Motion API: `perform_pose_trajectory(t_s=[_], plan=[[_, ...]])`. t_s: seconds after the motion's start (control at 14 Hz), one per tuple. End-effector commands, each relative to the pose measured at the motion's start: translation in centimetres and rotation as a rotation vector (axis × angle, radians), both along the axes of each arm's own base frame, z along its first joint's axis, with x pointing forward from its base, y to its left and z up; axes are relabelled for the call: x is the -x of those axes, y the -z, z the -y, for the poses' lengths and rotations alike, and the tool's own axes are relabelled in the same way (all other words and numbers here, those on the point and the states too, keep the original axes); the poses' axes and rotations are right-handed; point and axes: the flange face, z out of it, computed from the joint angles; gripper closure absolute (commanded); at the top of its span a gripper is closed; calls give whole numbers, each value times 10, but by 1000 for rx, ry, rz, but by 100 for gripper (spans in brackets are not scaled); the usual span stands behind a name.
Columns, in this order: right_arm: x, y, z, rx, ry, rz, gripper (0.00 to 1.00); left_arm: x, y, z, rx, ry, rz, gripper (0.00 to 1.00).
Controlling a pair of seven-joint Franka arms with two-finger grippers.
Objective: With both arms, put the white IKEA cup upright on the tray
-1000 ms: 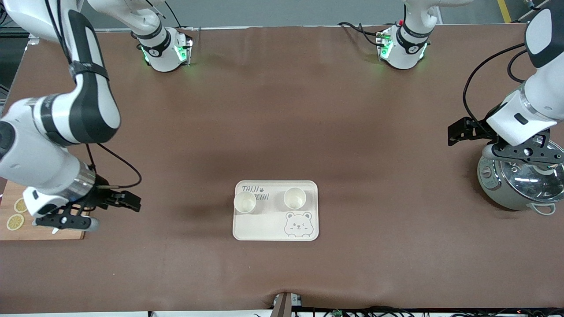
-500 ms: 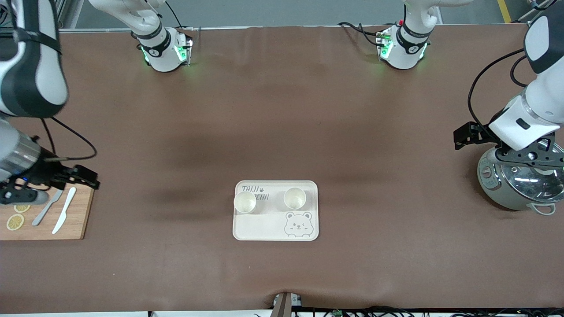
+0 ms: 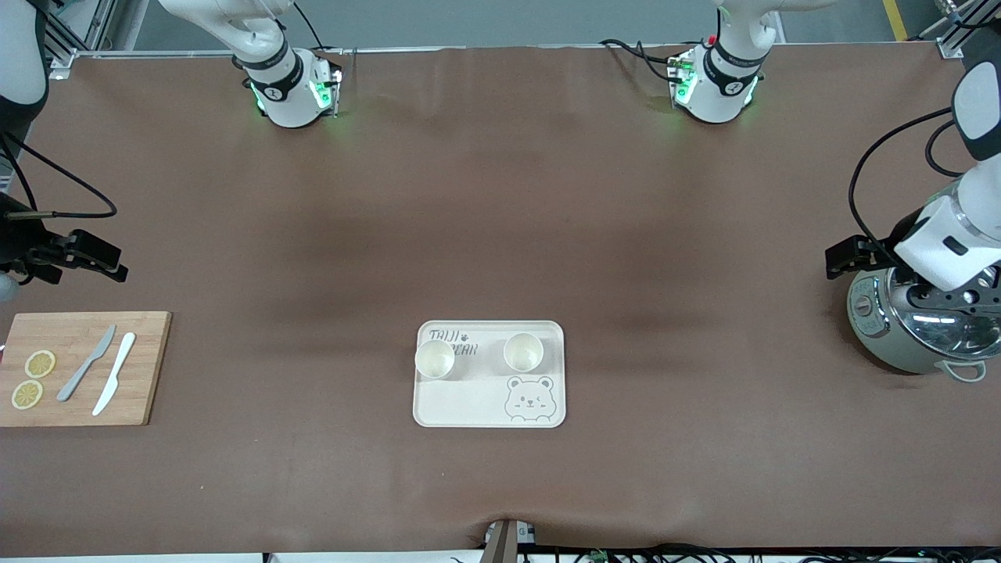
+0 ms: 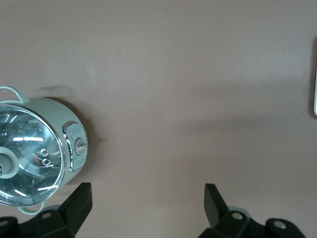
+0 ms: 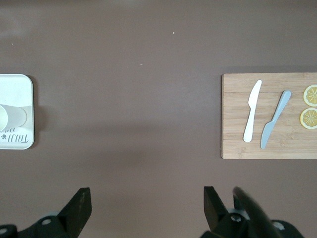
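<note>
although the task asks for one cup, two white round cups already stand upright on the flat cream rectangular tray, which lies in the middle of the brown table toward its edge nearest the front camera. the first white cup sits at the tray's side toward the right arm's end, touching or slightly over the rim, and the second white cup stands beside it near the grey lettering, both open mouth up. i judge the placing is done and both arms are parked clear of the tray, so that nothing can knock the cups.

at about the same depth, the wooden cutting board lies at the table edge on the right arm's end and carries a grey knife, a white knife and two lemon slices. the silver round pot with glass lid stands at the edge on the left arm's end.

farther up, the right gripper hangs over the table edge above the board, fingers spread wide with nothing between them. the left gripper hangs over the pot, also wide apart and empty.
</note>
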Motion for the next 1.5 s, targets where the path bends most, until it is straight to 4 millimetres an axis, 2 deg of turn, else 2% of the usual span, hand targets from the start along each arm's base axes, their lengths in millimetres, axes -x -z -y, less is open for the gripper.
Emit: perform_pose_trajectory(t_s=[0.0, 0.14, 0.57, 0.93, 1.43], plan=[[10, 0, -3, 10, -4, -17, 0, -5, -11, -10, 0, -2, 21, 0], [12, -3, -2, 10, -12, -14, 0, -6, -10, -30, 14, -28, 20, 0], [32, -14, 0, 5, -31, -61, 0, -8, -11, -22, 65, -39, 22, 0], [32, -14, -2, 4, -29, -62, 0, -8, -10, -15, 80, -41, 20, 0], [31, -24, -3, 0, -24, -51, 0, -8, -10, -18, 80, -43, 20, 0]])
